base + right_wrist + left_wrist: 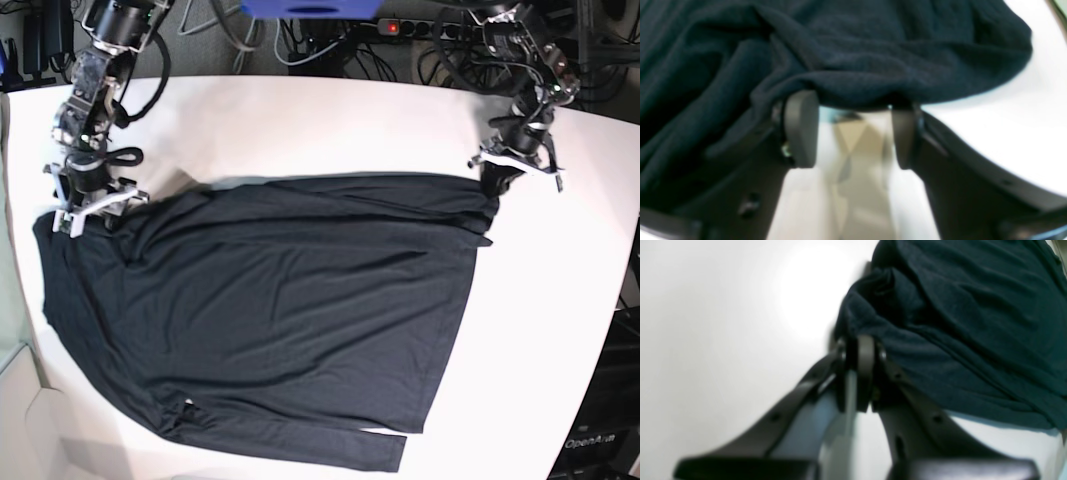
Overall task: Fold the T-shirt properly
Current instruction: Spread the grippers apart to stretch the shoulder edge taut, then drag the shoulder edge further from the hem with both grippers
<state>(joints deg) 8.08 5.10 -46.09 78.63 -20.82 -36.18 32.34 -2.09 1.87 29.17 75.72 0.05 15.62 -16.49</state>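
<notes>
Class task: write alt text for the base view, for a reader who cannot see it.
A black long-sleeved T-shirt lies spread across a white table. The left gripper pinches its far right corner shut, while the right gripper sits at its far left corner.

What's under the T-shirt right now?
Only the white table shows around the T-shirt, which lies spread on it. Anything beneath the cloth is covered.

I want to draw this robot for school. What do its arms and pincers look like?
Both arms are black and chunky, made of linked metal blocks, with black cables looping alongside. The left pincer has two long black fingers tipped with dark grey rounded pads. The right pincer looks the same, with matching grey pads. Seen from the base view, each wrist carries a small white bracket.
</notes>
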